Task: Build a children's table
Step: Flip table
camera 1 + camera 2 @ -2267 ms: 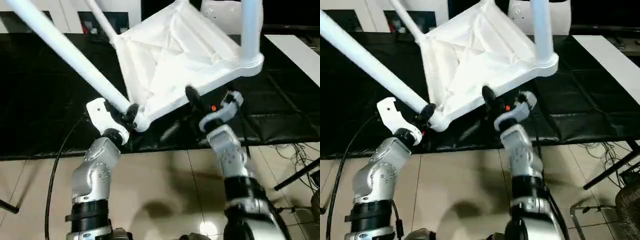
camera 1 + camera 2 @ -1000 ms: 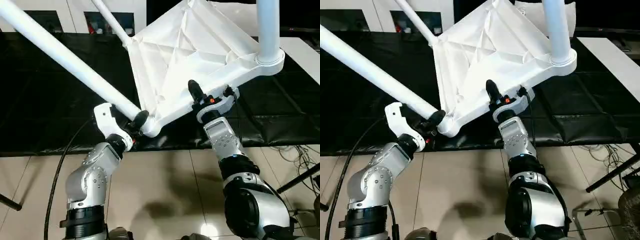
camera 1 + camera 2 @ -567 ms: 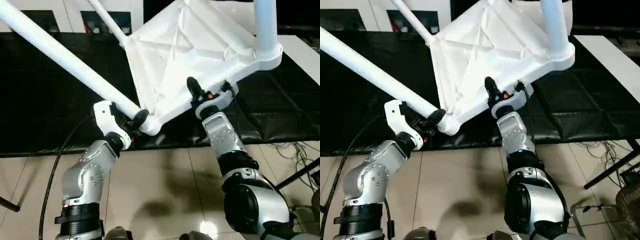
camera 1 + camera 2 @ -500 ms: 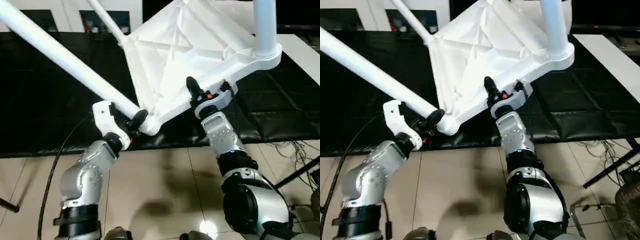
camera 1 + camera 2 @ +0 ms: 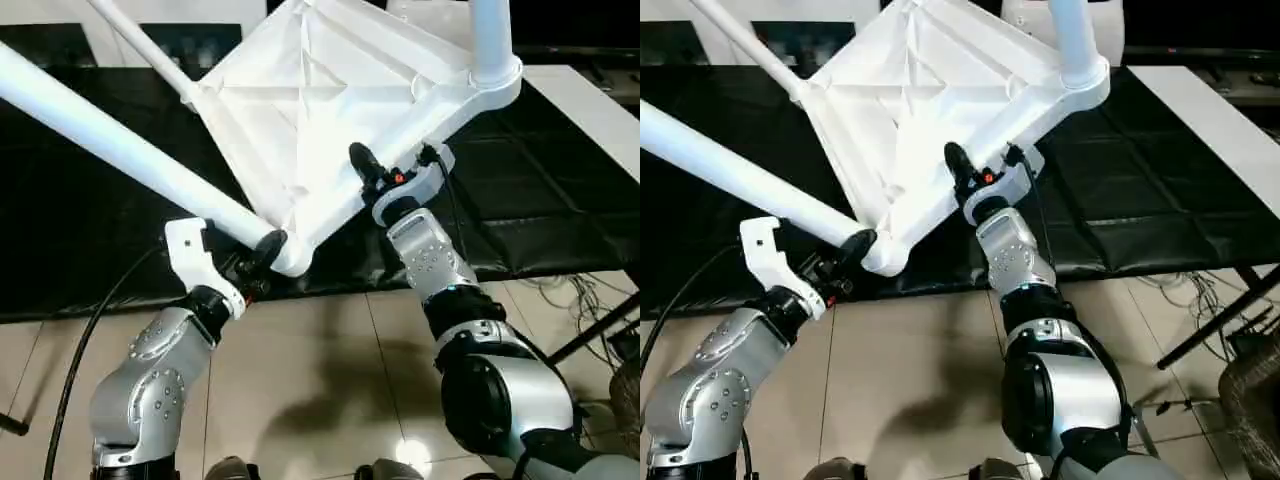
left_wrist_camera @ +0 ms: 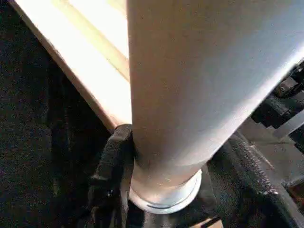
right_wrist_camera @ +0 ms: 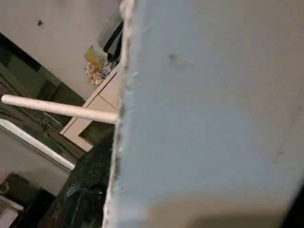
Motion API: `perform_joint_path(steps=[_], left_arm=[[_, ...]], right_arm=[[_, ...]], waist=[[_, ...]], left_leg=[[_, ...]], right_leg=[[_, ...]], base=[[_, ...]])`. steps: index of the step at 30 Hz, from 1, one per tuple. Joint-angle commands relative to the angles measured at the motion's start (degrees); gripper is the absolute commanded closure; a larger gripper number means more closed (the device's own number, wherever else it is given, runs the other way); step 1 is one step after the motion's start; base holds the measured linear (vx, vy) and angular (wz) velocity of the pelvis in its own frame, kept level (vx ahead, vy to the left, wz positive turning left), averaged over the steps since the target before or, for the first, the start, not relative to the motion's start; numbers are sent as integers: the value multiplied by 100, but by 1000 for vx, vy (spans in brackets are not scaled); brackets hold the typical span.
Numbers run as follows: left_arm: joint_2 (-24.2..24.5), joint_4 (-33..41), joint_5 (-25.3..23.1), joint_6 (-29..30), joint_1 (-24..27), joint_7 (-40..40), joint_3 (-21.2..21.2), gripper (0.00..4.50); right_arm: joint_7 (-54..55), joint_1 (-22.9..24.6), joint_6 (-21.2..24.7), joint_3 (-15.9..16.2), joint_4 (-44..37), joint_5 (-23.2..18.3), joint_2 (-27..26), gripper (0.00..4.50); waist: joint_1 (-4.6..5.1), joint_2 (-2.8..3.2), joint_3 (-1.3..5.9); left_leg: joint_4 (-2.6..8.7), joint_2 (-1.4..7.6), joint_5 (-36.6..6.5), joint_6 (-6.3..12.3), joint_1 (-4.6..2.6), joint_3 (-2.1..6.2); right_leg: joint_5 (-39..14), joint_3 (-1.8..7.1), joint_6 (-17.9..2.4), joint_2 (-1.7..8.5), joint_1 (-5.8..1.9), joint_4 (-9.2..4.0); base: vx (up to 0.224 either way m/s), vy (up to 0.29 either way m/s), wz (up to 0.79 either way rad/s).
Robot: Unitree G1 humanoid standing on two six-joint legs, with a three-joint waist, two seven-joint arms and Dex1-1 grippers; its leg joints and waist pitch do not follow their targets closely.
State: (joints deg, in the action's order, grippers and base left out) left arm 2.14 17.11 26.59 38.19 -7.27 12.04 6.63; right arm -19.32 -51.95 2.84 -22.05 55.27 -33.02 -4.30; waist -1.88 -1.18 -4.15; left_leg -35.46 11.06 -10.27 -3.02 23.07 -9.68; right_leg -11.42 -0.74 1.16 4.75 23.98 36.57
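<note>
Left eye view shows the children's table (image 5: 320, 110) held up off the black work table (image 5: 90, 230), tipped so its ribbed underside faces the robot and its legs point away and upward. The left gripper (image 5: 262, 250) sits where one long white leg (image 5: 110, 145) meets the nearest corner socket; the left wrist view shows its two black fingers (image 6: 111, 164) on either side of the leg, pressed against it, about half apart and clamped on the tube. The right gripper (image 5: 385, 185) is on the tabletop's near edge, between that corner and the next one, where another leg (image 5: 490, 40) rises. One black finger (image 5: 362, 165) lies over the rim on the ribbed side; the jaws close on the edge, roughly halfway open.
</note>
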Motion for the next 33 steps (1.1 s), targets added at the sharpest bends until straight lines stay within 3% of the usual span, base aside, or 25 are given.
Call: perform_joint_path(steps=[1, 4, 5, 7, 8, 9, 10, 11, 12, 13, 14, 15, 16, 17, 18, 19, 20, 21, 22, 23, 24, 26, 30, 31, 33], left_arm=[[-19, -19, -49, 8, 102, -4, -37, 177], [-127, -355, -100, -139, -197, -123, 64, 177], [-299, -688, -34, -313, -474, -281, 218, 177], [-504, -1089, 99, -607, -802, -345, 387, 177], [-599, -1273, 166, -727, -962, -378, 467, 177], [-661, -1448, 204, -821, -1113, -390, 499, 177], [-689, -1578, 208, -876, -1227, -394, 511, 177], [-693, -1735, 164, -905, -1350, -398, 486, 177], [-681, -1867, 118, -933, -1448, -364, 449, 177], [-691, -2060, 120, -947, -1609, -318, 434, 177], [-691, -2060, 120, -947, -1609, -318, 434, 177], [-683, -2183, 144, -953, -1707, -244, 444, 177], [-646, -2255, 141, -940, -1771, -167, 432, 177], [-621, -2305, 134, -950, -1807, -124, 419, 177], [-596, -2347, 155, -929, -1842, -99, 430, 177], [-547, -2402, 164, -919, -1878, -57, 424, 177], [-462, -2473, 162, -890, -1924, -5, 417, 177], [-462, -2473, 162, -890, -1924, -5, 417, 177], [-405, -2518, 190, -870, -1946, 48, 422, 177], [-358, -2524, 228, -818, -1940, 106, 428, 177], [-332, -2535, 247, -792, -1938, 145, 429, 177], [-265, -2535, 236, -804, -1889, 306, 369, 177], [-56, -2535, 60, -915, -1773, 642, 154, 177], [30, -2550, -18, -993, -1743, 770, 72, 177], [258, -2653, -180, -1266, -1680, 1111, -89, 177]], right_arm=[[1027, -352, -1592, -624, -644, 293, 881, 250], [1054, -265, -1700, -554, -726, 362, 831, 250], [1087, -166, -1811, -550, -845, 387, 764, 250], [1102, -17, -1928, -558, -1053, 427, 676, 250], [1126, 69, -1975, -550, -1172, 466, 631, 250], [1138, 159, -2026, -552, -1306, 492, 579, 250], [1161, 225, -2072, -548, -1408, 514, 540, 250], [1196, 320, -2151, -537, -1548, 563, 493, 250], [1237, 400, -2229, -530, -1662, 594, 451, 250], [1292, 539, -2348, -555, -1858, 595, 360, 250], [1292, 539, -2348, -555, -1858, 595, 360, 250], [1321, 634, -2403, -557, -1969, 569, 290, 250], [1339, 712, -2425, -559, -2045, 540, 227, 250], [1363, 757, -2423, -553, -2094, 529, 195, 250], [1373, 803, -2428, -565, -2147, 498, 150, 250], [1408, 857, -2431, -567, -2209, 480, 107, 250], [1494, 941, -2467, -586, -2266, 473, 54, 250], [1494, 941, -2467, -586, -2266, 473, 54, 250], [1575, 995, -2510, -592, -2300, 485, 33, 250], [1632, 1009, -2561, -595, -2319, 499, 27, 250], [1669, 1018, -2593, -587, -2338, 505, 25, 250], [1711, 999, -2644, -569, -2322, 545, 56, 250], [1742, 949, -2658, -539, -2314, 548, 101, 250], [1729, 921, -2660, -535, -2291, 543, 114, 250], [1734, 898, -2652, -515, -2287, 532, 130, 250]], waist=[[-22, -30, 487], [-109, -30, 494], [-131, 18, 493], [-191, 24, 515], [-248, 153, 509], [-255, 80, 520], [-302, 174, 542], [-295, 230, 535], [-303, 183, 567], [-306, 181, 589], [-316, 181, 608], [-337, 343, 613], [-306, 364, 584], [-292, 289, 588], [-317, 396, 606], [-314, 422, 611], [-319, 478, 602], [-308, 438, 587], [-312, 486, 576], [-309, 487, 558], [-294, 540, 538], [-279, 564, 541], [-248, 616, 537], [-243, 574, 547], [-235, 594, 548]], left_leg=[[361, 99, -469, 382, -140, -79], [362, 102, -607, 287, -159, -88], [367, 98, -606, 258, -157, -76], [354, 93, -659, 207, -212, -94], [368, 92, -669, 161, -204, -71], [380, 90, -703, 116, -179, -70], [365, 82, -649, 75, -196, -56], [370, 78, -636, 62, -186, -46], [356, 69, -512, 79, -180, -42], [335, 55, -251, 163, -135, -28], [330, 59, -146, 203, -136, -29], [295, 38, 53, 257, -116, -7], [309, 32, -40, 275, -90, -11], [307, 25, -115, 295, -95, -26], [286, 4, -15, 344, -57, 5], [252, -7, 110, 459, -32, -7], [235, -14, 123, 587, -19, -15], [244, -12, 52, 650, -9, -32], [247, -10, -34, 695, 18, -23], [257, -7, -118, 709, 18, -35], [271, 4, -289, 694, 14, -33], [269, 11, -336, 683, 16, -32], [274, 18, -256, 729, 14, -19], [267, 24, -187, 772, 6, -23], [262, 20, -117, 840, 6, -24]], right_leg=[[-20, 74, -1354, 129, -304, -336], [-182, 77, -1289, 145, -285, -349], [-206, 74, -1271, 151, -282, -344], [-147, 77, -1210, 129, -246, -364], [-94, 68, -1204, 139, -242, -353], [-92, 57, -1148, 136, -267, -356], [76, 54, -1127, 138, -250, -328], [184, 47, -1106, 126, -246, -333], [443, 34, -1100, 121, -275, -318], [795, 26, -1154, 126, -306, -272], [908, 14, -1178, 127, -314, -267], [1154, 0, -1238, 131, -290, -219], [1152, -17, -1262, 123, -304, -252], [1123, -16, -1278, 121, -318, -278], [1228, -18, -1343, 156, -355, -217], [1372, -17, -1384, 151, -333, -218], [1371, -23, -1446, 148, -305, -227], [1267, -23, -1453, 141, -299, -267], [1031, -25, -1499, 167, -314, -261], [838, -26, -1491, 165, -296, -302], [499, -27, -1474, 166, -285, -334], [224, -26, -1467, 167, -281, -346], [198, -42, -1454, 149, -254, -337], [301, -39, -1482, 147, -252, -328], [337, -43, -1489, 145, -242, -329]], base=[[0, 0, 0], [0, 0, 0], [0, 0, 0], [0, 0, 0], [0, 0, 0], [0, 0, 0], [0, 0, 0], [0, 0, 0], [0, 0, 0], [0, 0, 0], [0, 0, 0], [0, 0, 0], [0, 0, 0], [0, 0, 0], [0, 0, 0], [0, 0, 0], [0, 0, 0], [0, 0, 0], [0, 0, 0], [0, 0, 0], [0, 0, 0], [0, 0, 0], [0, 0, 0], [0, 0, 0], [0, 0, 0]])
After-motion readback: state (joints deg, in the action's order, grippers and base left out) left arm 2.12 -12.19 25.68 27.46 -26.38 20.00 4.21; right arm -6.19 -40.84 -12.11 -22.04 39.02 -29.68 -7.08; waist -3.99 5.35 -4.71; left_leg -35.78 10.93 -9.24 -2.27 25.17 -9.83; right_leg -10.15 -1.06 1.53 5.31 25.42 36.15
